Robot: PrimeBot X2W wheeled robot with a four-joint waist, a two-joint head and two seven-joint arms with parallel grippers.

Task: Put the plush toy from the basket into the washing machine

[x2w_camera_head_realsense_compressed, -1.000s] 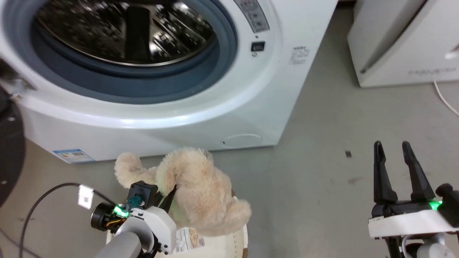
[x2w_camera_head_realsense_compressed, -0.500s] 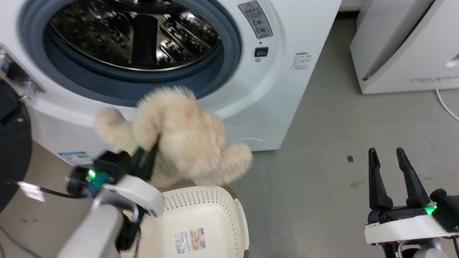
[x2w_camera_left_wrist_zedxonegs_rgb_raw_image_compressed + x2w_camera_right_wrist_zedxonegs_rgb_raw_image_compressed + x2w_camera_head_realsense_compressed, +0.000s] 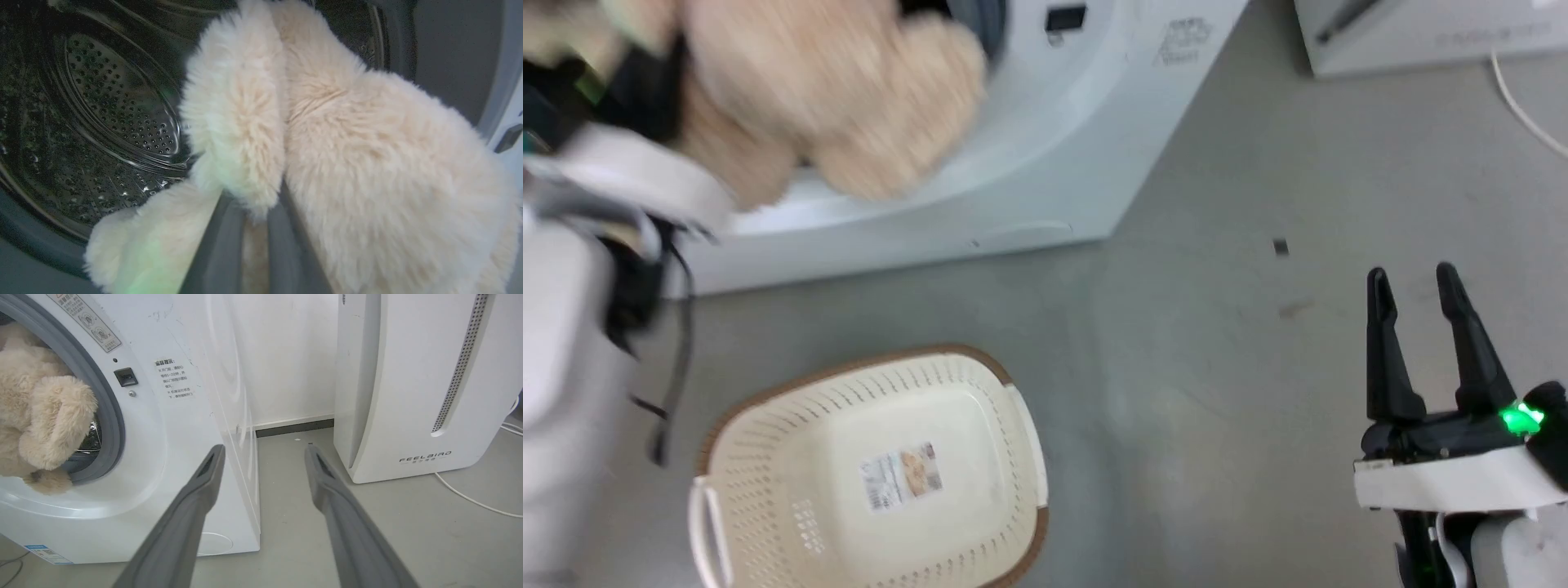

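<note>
Your left gripper (image 3: 254, 198) clamps a limb of the fluffy beige plush toy (image 3: 367, 171) at the grey gasket (image 3: 117, 416) edge of the white front-loading washing machine (image 3: 184, 428), steel drum (image 3: 122, 122) open beyond (a moment ago it hung over the cream perforated basket (image 3: 792, 465)). Your right gripper (image 3: 1411, 273) stands open, well apart.

The grey concrete floor (image 3: 1217, 367) carries the white washing machine (image 3: 1045, 163), the oval cream basket (image 3: 849, 390) standing upright near its front, a white appliance marked FEELBIRD (image 3: 408, 396), a thin white cable (image 3: 474, 501) beside that appliance, and a small dark scrap (image 3: 1281, 246).
</note>
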